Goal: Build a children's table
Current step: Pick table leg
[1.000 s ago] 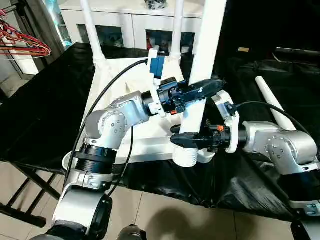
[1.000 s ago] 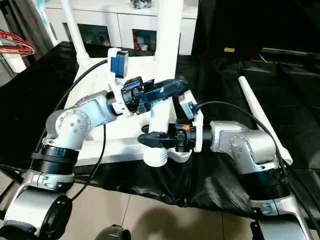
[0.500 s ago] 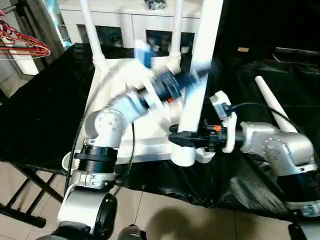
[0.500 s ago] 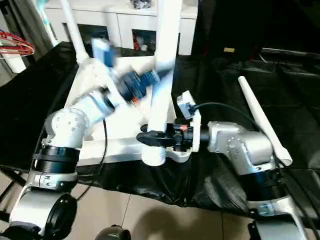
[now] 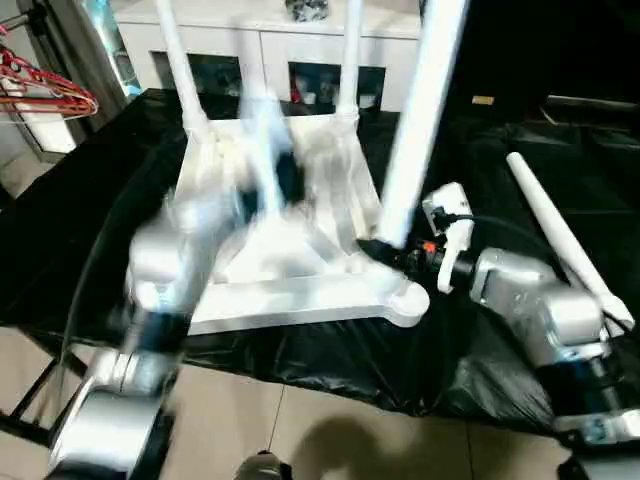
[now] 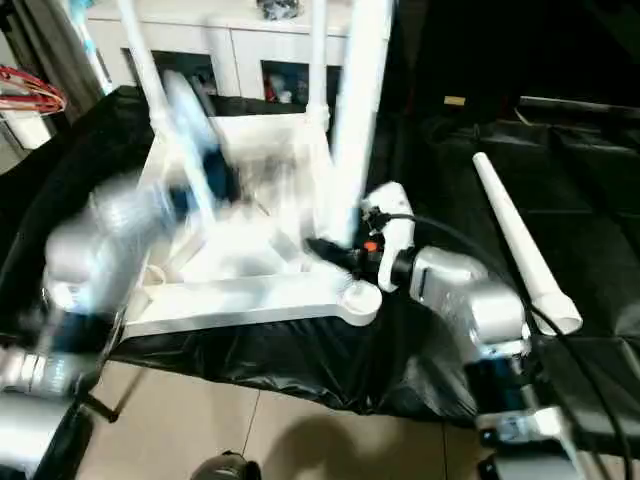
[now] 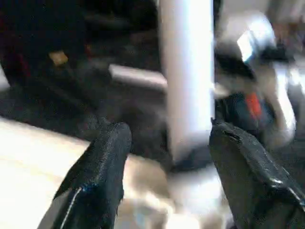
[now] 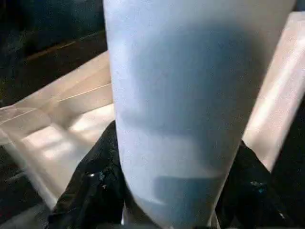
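The white tabletop (image 5: 290, 300) lies upside down on black cloth, with two legs (image 5: 178, 60) (image 5: 350, 60) standing in its far corners. My right gripper (image 5: 385, 248) is shut on the lower end of a third leg (image 5: 420, 110), which leans steeply over the tabletop's right side, just behind the front right corner socket (image 5: 405, 300). In the right wrist view the fingers (image 8: 95, 186) press on either side of that leg (image 8: 190, 95). My left gripper (image 5: 275, 175) is a blur over the tabletop's middle. Its fingers (image 7: 105, 157) stand wide apart and hold nothing, with the leg (image 7: 188, 71) beyond them.
A loose white leg (image 5: 560, 230) lies on the black cloth (image 5: 80, 220) at the right. A white glass-door cabinet (image 5: 270, 50) stands behind the work and red hangers (image 5: 50, 90) hang at far left. The cloth-covered support ends just in front of the tabletop.
My left gripper let go of the leg and the left arm swung away to the left. My right gripper carried the leg's lower end down toward the front right corner socket.
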Motion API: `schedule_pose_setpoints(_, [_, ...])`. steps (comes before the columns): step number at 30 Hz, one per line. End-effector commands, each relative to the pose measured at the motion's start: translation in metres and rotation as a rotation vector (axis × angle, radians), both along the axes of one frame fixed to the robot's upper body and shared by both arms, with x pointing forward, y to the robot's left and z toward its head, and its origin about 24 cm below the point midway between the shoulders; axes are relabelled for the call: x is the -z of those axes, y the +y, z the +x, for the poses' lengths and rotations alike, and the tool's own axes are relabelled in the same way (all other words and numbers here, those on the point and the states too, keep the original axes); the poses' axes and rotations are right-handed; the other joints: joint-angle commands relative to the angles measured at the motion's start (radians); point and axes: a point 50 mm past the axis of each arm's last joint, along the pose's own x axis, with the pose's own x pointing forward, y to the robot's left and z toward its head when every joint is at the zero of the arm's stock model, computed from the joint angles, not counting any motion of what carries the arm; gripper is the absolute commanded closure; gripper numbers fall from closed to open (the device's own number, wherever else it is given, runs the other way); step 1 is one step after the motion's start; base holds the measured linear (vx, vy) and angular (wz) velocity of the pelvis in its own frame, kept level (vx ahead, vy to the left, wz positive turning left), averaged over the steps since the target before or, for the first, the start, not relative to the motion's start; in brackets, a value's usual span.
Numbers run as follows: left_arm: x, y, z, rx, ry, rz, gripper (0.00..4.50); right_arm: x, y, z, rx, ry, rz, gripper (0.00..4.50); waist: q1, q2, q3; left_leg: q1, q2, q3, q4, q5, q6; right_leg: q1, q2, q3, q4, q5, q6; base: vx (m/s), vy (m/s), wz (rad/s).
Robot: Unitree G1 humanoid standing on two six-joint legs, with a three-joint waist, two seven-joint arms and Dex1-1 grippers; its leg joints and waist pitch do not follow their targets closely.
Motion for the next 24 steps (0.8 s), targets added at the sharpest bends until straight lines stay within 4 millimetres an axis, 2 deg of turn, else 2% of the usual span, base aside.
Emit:
schedule_pose_setpoints(1, [0.007, -0.003, -0.006, 0.104, -0.020, 0.080, 1.45, -0.002, -0.011, 0.004, 0.096, -0.060, -0.023, 2.57, -0.009, -0.004, -0.086, 0.031, 0.039, -0.014, -0.071, -0.204, -0.042, 0.043, -0.055, 0.039, -0.059, -0.167, -0.163, 0.000, 0.000, 0.00])
schedule_pose_setpoints(2, [0.009, -0.003, -0.007, 0.113, -0.015, 0.085, 1.45, -0.002, -0.012, 0.005, 0.102, -0.061, -0.024, 2.57, -0.012, -0.006, -0.084, 0.029, 0.038, -0.013, -0.072, -0.214, -0.042, 0.044, -0.054, 0.039, -0.060, -0.175, -0.165, 0.000, 0.000, 0.00])
schedule_pose_setpoints(3, [0.023, -0.004, -0.011, 0.171, 0.014, 0.132, 1.45, -0.001, -0.016, 0.005, 0.141, -0.067, -0.024, 2.57, -0.012, -0.003, -0.082, 0.030, 0.038, -0.013, -0.073, -0.226, -0.040, 0.043, -0.057, 0.040, -0.065, -0.194, -0.164, 0.000, 0.000, 0.00])
schedule_pose_setpoints(5, [0.030, -0.004, -0.013, 0.194, 0.030, 0.157, 1.45, -0.001, -0.017, 0.005, 0.149, -0.067, -0.021, 2.57, -0.015, -0.004, -0.080, 0.031, 0.037, -0.013, -0.076, -0.251, -0.042, 0.045, -0.056, 0.040, -0.066, -0.216, -0.162, 0.000, 0.000, 0.00])
schedule_pose_setpoints(6, [0.043, -0.004, -0.014, 0.218, 0.054, 0.202, 1.45, 0.000, -0.018, 0.002, 0.152, -0.073, -0.024, 2.57, -0.018, 0.002, -0.081, 0.031, 0.037, -0.013, -0.076, -0.264, -0.045, 0.044, -0.057, 0.041, -0.068, -0.227, -0.158, 0.000, 0.000, 0.00])
schedule_pose_setpoints(7, [0.049, -0.004, -0.013, 0.220, 0.060, 0.225, 1.45, 0.001, -0.018, 0.001, 0.152, -0.075, -0.026, 2.57, -0.020, 0.000, -0.079, 0.032, 0.036, -0.013, -0.076, -0.272, -0.042, 0.043, -0.055, 0.041, -0.073, -0.238, -0.152, 0.000, 0.000, 0.00])
schedule_pose_setpoints(8, [0.054, -0.004, -0.013, 0.223, 0.071, 0.244, 1.45, 0.001, -0.018, -0.001, 0.152, -0.076, -0.027, 2.57, -0.022, 0.003, -0.080, 0.032, 0.038, -0.015, -0.078, -0.286, -0.045, 0.046, -0.057, 0.041, -0.073, -0.248, -0.145, 0.000, 0.000, 0.00])
schedule_pose_setpoints(9, [0.059, -0.004, -0.012, 0.223, 0.076, 0.261, 1.45, 0.002, -0.018, -0.002, 0.152, -0.077, -0.027, 2.57, -0.025, 0.002, -0.081, 0.032, 0.038, -0.016, -0.078, -0.287, -0.047, 0.048, -0.058, 0.040, -0.071, -0.241, -0.147, 0.000, 0.000, 0.00])
schedule_pose_setpoints(10, [0.063, -0.003, -0.011, 0.216, 0.078, 0.278, 1.74, 0.003, -0.019, -0.004, 0.152, -0.077, -0.028, 2.57, -0.027, 0.004, -0.082, 0.031, 0.038, -0.018, -0.079, -0.285, -0.045, 0.048, -0.057, 0.040, -0.072, -0.234, -0.150, 0.000, 0.000, 0.00])
schedule_pose_setpoints(13, [0.070, -0.001, -0.009, 0.204, 0.082, 0.312, 1.86, 0.003, -0.019, -0.007, 0.153, -0.077, -0.027, 2.57, -0.035, 0.002, -0.082, 0.030, 0.039, -0.018, -0.078, -0.289, -0.040, 0.050, -0.059, 0.039, -0.070, -0.214, -0.163, 0.000, 0.000, 0.00])
schedule_pose_setpoints(14, [0.072, 0.000, -0.009, 0.203, 0.085, 0.321, 2.01, 0.003, -0.019, -0.008, 0.153, -0.077, -0.027, 2.57, -0.037, 0.006, -0.082, 0.029, 0.039, -0.019, -0.079, -0.289, -0.039, 0.051, -0.059, 0.039, -0.069, -0.212, -0.169, 0.000, 0.000, 0.00])
schedule_pose_setpoints(16, [0.076, 0.004, -0.007, 0.189, 0.089, 0.344, 2.26, 0.004, -0.019, -0.009, 0.150, -0.077, -0.027, 2.57, -0.044, 0.005, -0.080, 0.030, 0.038, -0.018, -0.078, -0.297, -0.034, 0.049, -0.058, 0.038, -0.071, -0.213, -0.180, 0.000, 0.000, 0.00])
schedule_pose_setpoints(18, [0.076, 0.005, -0.006, 0.184, 0.091, 0.345, 2.30, 0.004, -0.019, -0.010, 0.149, -0.076, -0.027, 2.57, -0.046, 0.005, -0.080, 0.030, 0.039, -0.018, -0.079, -0.296, -0.030, 0.051, -0.060, 0.039, -0.070, -0.217, -0.186, 0.000, 0.000, 0.00])
schedule_pose_setpoints(19, [0.077, 0.007, -0.005, 0.177, 0.093, 0.350, 2.44, 0.004, -0.018, -0.010, 0.146, -0.076, -0.027, 2.57, -0.048, 0.007, -0.080, 0.031, 0.040, -0.018, -0.078, -0.299, -0.029, 0.050, -0.060, 0.038, -0.071, -0.221, -0.191, 0.000, 0.000, 0.00])
schedule_pose_setpoints(21, [0.078, 0.009, -0.003, 0.174, 0.097, 0.355, 2.70, 0.005, -0.017, -0.011, 0.140, -0.076, -0.026, 2.57, -0.050, 0.006, -0.080, 0.031, 0.039, -0.017, -0.078, -0.300, -0.026, 0.050, -0.060, 0.038, -0.072, -0.222, -0.194, 0.000, 0.000, 0.00])
schedule_pose_setpoints(22, [0.079, 0.012, -0.002, 0.171, 0.102, 0.357, 2.73, 0.005, -0.015, -0.011, 0.131, -0.075, -0.025, 2.57, -0.051, 0.003, -0.079, 0.031, 0.039, -0.017, -0.078, -0.300, -0.025, 0.050, -0.059, 0.038, -0.073, -0.223, -0.194, 0.000, 0.000, 0.00])
schedule_pose_setpoints(23, [0.079, 0.014, -0.001, 0.166, 0.108, 0.353, 2.78, 0.005, -0.013, -0.011, 0.123, -0.075, -0.025, 2.57, -0.050, 0.005, -0.080, 0.031, 0.039, -0.017, -0.078, -0.299, -0.024, 0.050, -0.061, 0.038, -0.072, -0.225, -0.195, 0.000, 0.000, 0.00])
schedule_pose_setpoints(24, [0.079, 0.014, 0.000, 0.165, 0.110, 0.351, 3.06, 0.005, -0.013, -0.011, 0.120, -0.074, -0.025, 2.57, -0.051, 0.005, -0.080, 0.031, 0.039, -0.017, -0.078, -0.297, -0.024, 0.051, -0.061, 0.038, -0.071, -0.220, -0.198, 0.000, 0.000, 0.00])
